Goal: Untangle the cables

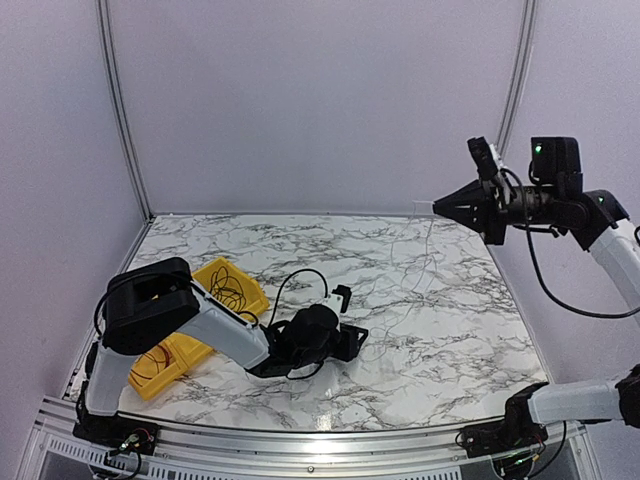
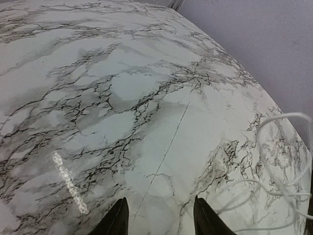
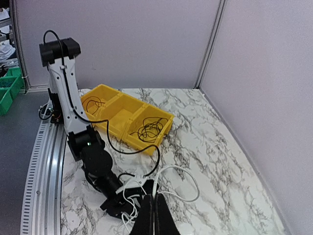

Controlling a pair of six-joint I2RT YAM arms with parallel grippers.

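Above the desk, the right hand is pinching the white cable with its fingers pressed together. The cable's slack is trailing down to the surface. The left hand is sitting low, fingers apart and gripping nothing, with loops lying just beside it. Advisable: lifting slowly while watching for snagging loops. The yellow bin is holding black cables in two compartments.

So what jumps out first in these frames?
The right gripper hangs high above the far right of the marble table, shut on a thin white cable that trails down to the surface. The left gripper sits low near mid-table, open and empty. At the left edge, a yellow bin holds coiled black cables.
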